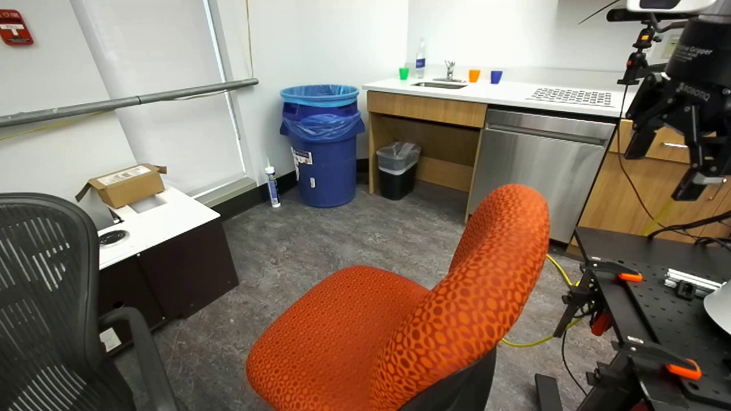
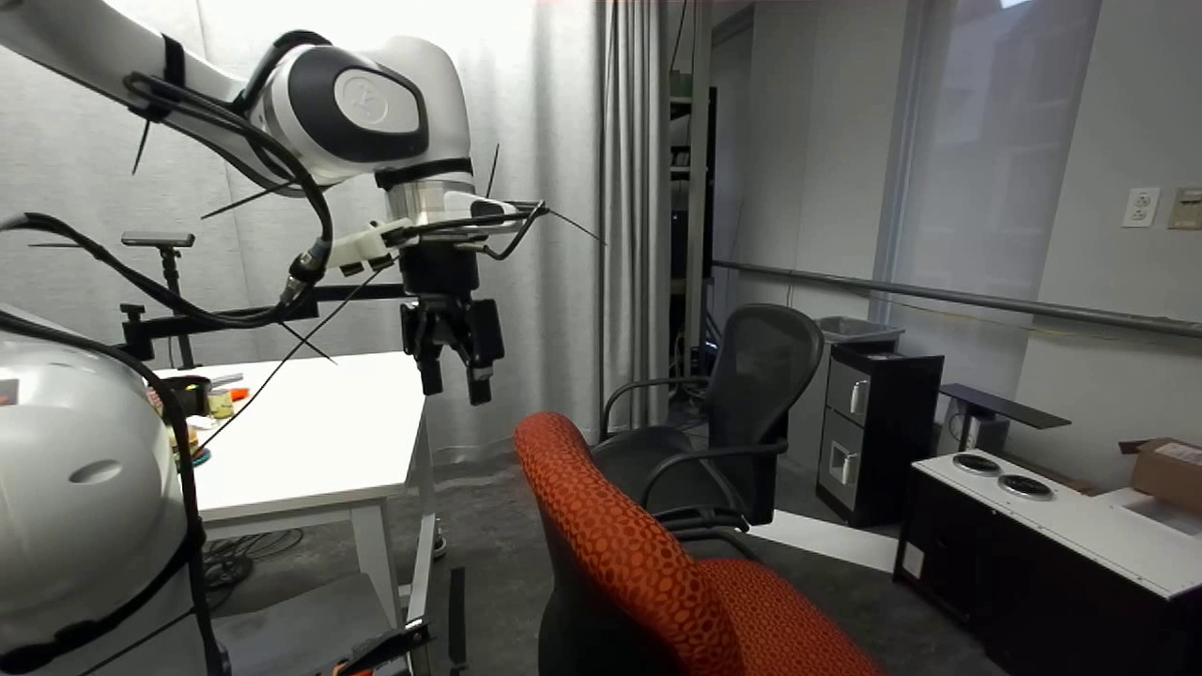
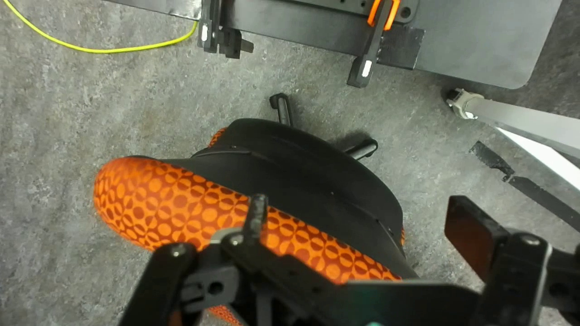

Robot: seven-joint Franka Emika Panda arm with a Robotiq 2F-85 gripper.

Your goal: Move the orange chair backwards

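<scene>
The orange chair [image 1: 462, 302] stands on the floor in front of the robot's black base table. In an exterior view its backrest [image 2: 620, 545] is turned toward the robot. In the wrist view its orange backrest edge [image 3: 181, 199] runs diagonally below the jaws, with the black back shell and two chair legs showing. My gripper [image 1: 662, 171] hangs pointing down, higher than the backrest top and apart from it in both exterior views [image 2: 455, 385]. In the wrist view the gripper [image 3: 364, 222] has its fingers wide apart with nothing between them. Much of the chair base is hidden.
A black mesh office chair [image 2: 761, 385] stands beyond the orange chair. A white-topped stove cabinet [image 1: 171, 205] is near the wall. The black base table [image 1: 674, 319] has clamps [image 3: 362, 72] sticking out. A yellow cable [image 3: 113, 49] lies on the floor. A white table [image 2: 319, 441] stands beside the arm.
</scene>
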